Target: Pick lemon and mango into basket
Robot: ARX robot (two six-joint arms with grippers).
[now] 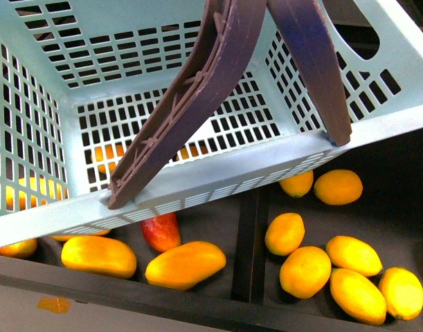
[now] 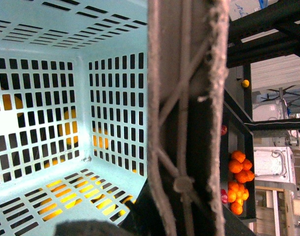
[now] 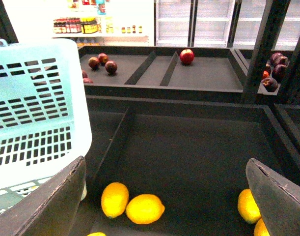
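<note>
The turquoise basket point(image 1: 218, 176) hangs tilted above the fruit bins and fills the upper front view, its two brown handles point(image 1: 197, 90) swung up; nothing lies inside it. My left gripper is shut on a basket handle point(image 2: 181, 123); its jaws are hidden behind the handle. Yellow mangoes point(image 1: 185, 264) lie in the left bin below the basket. Several lemons point(image 1: 304, 271) lie in the right bin. My right gripper point(image 3: 167, 206) is open and empty above the lemon bin, with two lemons point(image 3: 145, 208) between its fingers and the basket point(image 3: 37, 113) beside it.
A dark red mango point(image 1: 161, 231) lies among the yellow ones. A black divider point(image 1: 247, 242) separates the two bins. Behind the lemon bin, a raised shelf holds red apples point(image 3: 186, 56) and dark fruit. Oranges point(image 2: 238, 182) show on a far shelf.
</note>
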